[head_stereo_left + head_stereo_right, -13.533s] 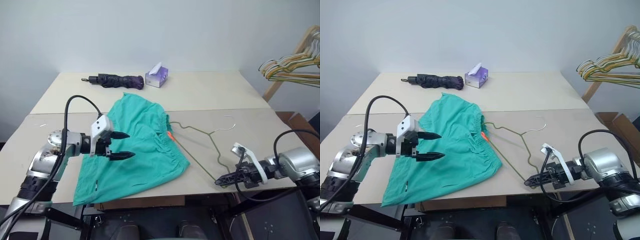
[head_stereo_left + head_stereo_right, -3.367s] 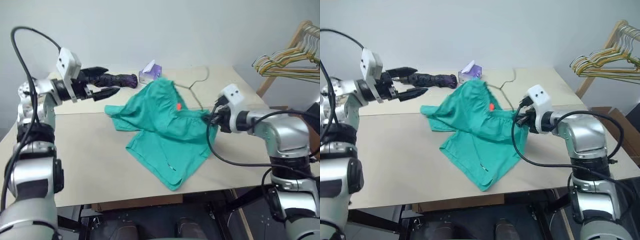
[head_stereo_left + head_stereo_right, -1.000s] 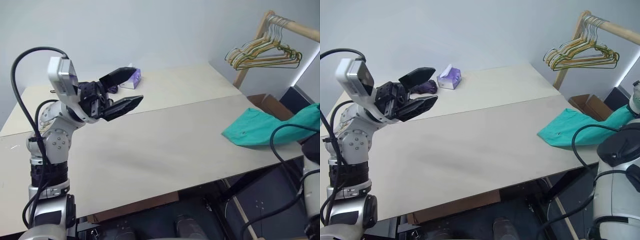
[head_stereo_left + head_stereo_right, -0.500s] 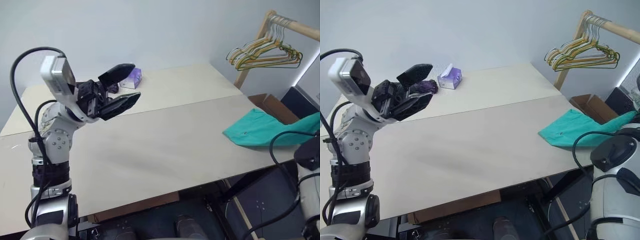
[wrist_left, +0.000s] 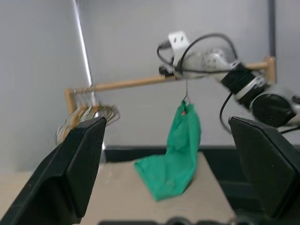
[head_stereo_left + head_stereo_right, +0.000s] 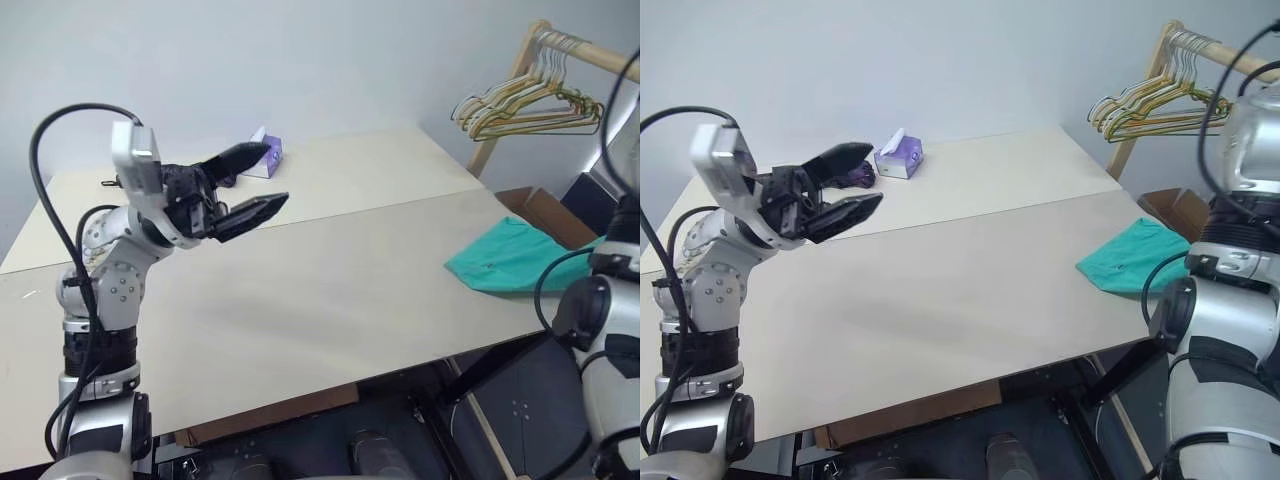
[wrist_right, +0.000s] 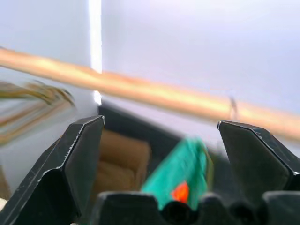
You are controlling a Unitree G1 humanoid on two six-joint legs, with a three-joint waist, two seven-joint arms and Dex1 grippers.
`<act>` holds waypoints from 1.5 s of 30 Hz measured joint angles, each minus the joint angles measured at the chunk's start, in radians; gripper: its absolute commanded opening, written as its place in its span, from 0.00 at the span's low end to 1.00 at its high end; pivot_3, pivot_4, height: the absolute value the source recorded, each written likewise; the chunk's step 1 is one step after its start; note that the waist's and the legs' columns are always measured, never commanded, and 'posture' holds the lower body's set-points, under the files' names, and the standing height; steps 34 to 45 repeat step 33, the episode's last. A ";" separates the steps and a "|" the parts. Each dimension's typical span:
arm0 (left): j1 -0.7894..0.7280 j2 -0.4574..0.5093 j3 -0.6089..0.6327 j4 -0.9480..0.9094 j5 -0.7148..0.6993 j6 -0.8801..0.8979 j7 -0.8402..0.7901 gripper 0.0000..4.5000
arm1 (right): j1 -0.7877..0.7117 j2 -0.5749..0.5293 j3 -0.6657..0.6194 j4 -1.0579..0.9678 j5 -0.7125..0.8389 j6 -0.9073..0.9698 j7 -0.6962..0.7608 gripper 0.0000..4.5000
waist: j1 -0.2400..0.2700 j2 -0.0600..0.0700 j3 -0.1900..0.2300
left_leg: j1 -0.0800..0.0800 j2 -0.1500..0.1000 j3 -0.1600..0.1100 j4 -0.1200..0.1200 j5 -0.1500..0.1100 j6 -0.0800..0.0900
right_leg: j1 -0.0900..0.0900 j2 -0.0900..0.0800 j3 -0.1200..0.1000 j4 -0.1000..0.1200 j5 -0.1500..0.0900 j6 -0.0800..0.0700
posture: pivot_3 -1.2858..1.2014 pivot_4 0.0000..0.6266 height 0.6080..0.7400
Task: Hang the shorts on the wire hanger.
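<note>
Right tool (image 7: 178, 154) has risen off the worktop (image 6: 330, 290) up to the wooden rail (image 7: 154, 96), fingers spread, nothing pinched. Shorts (image 5: 176, 150) hang from the rail just below that tool, lower end resting on the worktop's edge. Left tool (image 6: 262, 182) hovers well apart over the worktop, fingers spread, empty.
</note>
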 measured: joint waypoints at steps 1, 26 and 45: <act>0.018 0.002 0.000 0.000 0.016 -0.001 0.011 1.00 | 0.026 0.004 0.017 -0.027 0.007 -0.026 0.060 0.99 | 0.002 0.000 0.000 | 0.000 0.000 0.000 0.000 0.000 0.000 | 0.000 0.000 0.000 0.000 0.000 0.000 | 0.50 0.00 1.00; 0.404 0.132 0.043 -0.228 0.150 0.040 0.237 1.00 | 0.670 -0.091 0.616 -0.602 -0.038 -0.377 1.163 0.99 | 0.220 -0.014 0.002 | 0.000 0.001 0.001 0.001 0.000 0.000 | -0.001 0.001 -0.003 0.000 0.000 -0.001 | 0.60 0.00 1.00; 0.427 0.143 0.044 -0.251 0.153 0.040 0.258 1.00 | 0.698 -0.090 0.633 -0.585 -0.105 -0.407 1.229 0.99 | 0.251 -0.021 0.002 | 0.000 0.001 0.001 0.001 0.000 0.000 | -0.001 0.001 -0.003 0.000 0.000 -0.001 | 0.61 0.00 1.00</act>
